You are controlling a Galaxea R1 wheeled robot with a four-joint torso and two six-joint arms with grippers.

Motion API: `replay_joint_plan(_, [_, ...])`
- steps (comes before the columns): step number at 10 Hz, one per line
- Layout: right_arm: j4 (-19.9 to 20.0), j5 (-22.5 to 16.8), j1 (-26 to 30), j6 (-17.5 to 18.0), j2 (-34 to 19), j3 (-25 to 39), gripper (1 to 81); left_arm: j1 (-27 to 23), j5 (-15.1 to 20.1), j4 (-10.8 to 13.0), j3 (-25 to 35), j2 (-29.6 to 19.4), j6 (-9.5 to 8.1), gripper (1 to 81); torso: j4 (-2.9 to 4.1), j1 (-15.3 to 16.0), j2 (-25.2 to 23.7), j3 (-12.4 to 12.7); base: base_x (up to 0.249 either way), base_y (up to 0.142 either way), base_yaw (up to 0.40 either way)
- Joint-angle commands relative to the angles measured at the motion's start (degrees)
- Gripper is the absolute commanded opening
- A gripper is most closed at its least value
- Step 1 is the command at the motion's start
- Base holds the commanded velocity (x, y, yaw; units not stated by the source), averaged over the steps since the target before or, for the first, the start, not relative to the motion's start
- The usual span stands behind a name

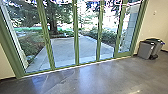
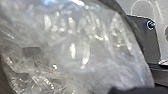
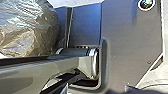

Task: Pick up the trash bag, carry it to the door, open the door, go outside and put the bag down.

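Grey polished concrete floor (image 1: 102,80), green-framed glass doors (image 1: 76,50) ahead, translucent plastic trash bag (image 2: 75,50) by my left wrist; can't tell either gripper's state, passing too close could tear it.

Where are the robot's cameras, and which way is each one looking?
Head view: high on the robot, looking forward and down at the green-framed glass wall, the paving outside and a gray bin.
Left wrist view: on the left wrist, looking closely at the trash bag, with the robot's dark plate behind it.
Right wrist view: on the right wrist, facing the robot's own plate and jointed bar.
Shared: both wrist views show the plate and what looks like the same bag.
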Motion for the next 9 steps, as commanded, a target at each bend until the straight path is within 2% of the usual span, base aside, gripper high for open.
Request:
replay_joint_plan(1, [-0.22, -3.76, 2.12, -1.17, 1.45, 0.80, 81.1, -2.83, 3.38, 0.14, 0.11, -0.09, -0.05, 1.0, 0.00, 0.00, 0.00, 0.00, 0.000, 0.000, -0.260])
replay_joint_plan(9, [-0.22, -3.76, 2.03, -1.17, 1.45, 0.89, 81.1, -2.83, 3.38, 0.14, 0.11, -0.27, -0.05, 1.0, 0.00, 0.00, 0.00, 0.00, 0.000, 0.000, -0.220])
